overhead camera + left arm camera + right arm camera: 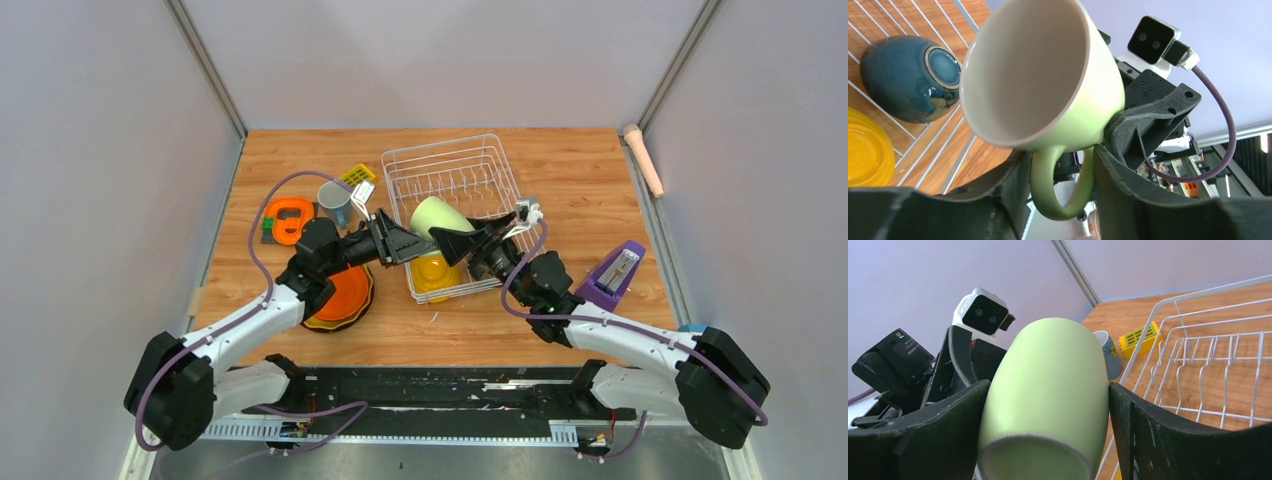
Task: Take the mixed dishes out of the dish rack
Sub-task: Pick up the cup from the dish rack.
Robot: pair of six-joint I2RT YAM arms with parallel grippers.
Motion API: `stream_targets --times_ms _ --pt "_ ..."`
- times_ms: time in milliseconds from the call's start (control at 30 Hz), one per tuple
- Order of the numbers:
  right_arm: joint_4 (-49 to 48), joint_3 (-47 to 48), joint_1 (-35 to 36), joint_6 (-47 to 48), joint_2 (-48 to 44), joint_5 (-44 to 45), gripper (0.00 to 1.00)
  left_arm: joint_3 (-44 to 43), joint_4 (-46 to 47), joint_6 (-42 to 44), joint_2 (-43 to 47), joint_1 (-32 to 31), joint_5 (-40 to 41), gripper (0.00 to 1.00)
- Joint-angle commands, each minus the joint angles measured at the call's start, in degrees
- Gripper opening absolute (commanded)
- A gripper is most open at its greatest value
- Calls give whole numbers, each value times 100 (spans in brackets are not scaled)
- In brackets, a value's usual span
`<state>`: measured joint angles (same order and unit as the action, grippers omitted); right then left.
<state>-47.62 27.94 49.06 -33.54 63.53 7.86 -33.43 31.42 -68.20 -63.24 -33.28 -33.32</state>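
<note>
Green mug point(1048, 355) clamped by right gripper point(1046, 387); left gripper point(1063, 162) straddles its handle, grip unclear. Beneath, yellow bowl point(865, 150) and dark bowl point(908, 80) sit in rack point(455, 180).

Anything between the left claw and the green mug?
Nothing visible. The left claw flanks the mug at its handle; whether it touches, I cannot tell. The right claw holds the mug's body above the rack.

Wooden table point(590, 180), pale lilac walls point(100, 150)
</note>
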Motion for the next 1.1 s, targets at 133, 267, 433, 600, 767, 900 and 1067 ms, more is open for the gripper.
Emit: stream_targets --times_ms 133,267,433,600,767,900,1067 --pt "-1051 86 61 92 -61 -295 0 21 1455 -423 -299 -16 -681 20" --pt "-821 141 61 141 -123 -370 16 95 1701 -465 -343 -17 -693 0" --pt "39 299 60 146 -322 -292 69 170 2003 -447 -249 -13 -699 0" --pt "1380 558 61 71 -661 -198 92 -5 985 290 156 -17 -450 0" --pt "2255 545 63 -120 -1051 246 100 -351 -1251 1642 1014 -18 556 0" --pt "2267 314 60 -209 -1382 724 100 -470 -2486 2302 1645 -18 1574 0" --pt "2654 340 60 -285 -1550 994 100 -529 -3478 2813 2176 -12 2623 0"
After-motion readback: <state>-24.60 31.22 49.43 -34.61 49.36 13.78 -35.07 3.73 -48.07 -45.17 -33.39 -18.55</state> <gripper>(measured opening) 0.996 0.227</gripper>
